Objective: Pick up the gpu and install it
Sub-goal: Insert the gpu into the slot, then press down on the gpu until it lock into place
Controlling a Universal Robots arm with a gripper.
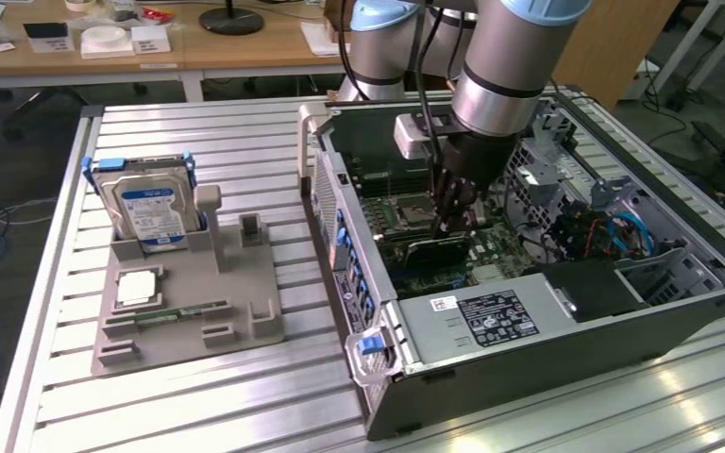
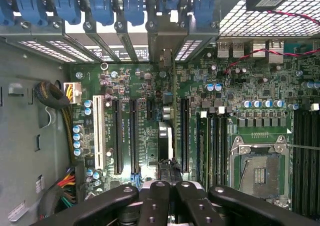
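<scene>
The tool (image 1: 453, 225) was inside the open computer case (image 1: 665, 321) at the worktop's (image 1: 186, 396) far side, its fingers closed on the gpu (image 1: 436, 251), which stood edge-on above the motherboard (image 2: 150, 121). A misaligned card could jam against the expansion slot (image 2: 184, 136) or slip from the narrow grip. The card's lower edge and bracket were hidden behind the tool.

My exterior view is evenly lit from overhead, with glare on the slotted aluminium table (image 1: 665, 396); my wrist view is sharp, its edges slightly curved
</scene>
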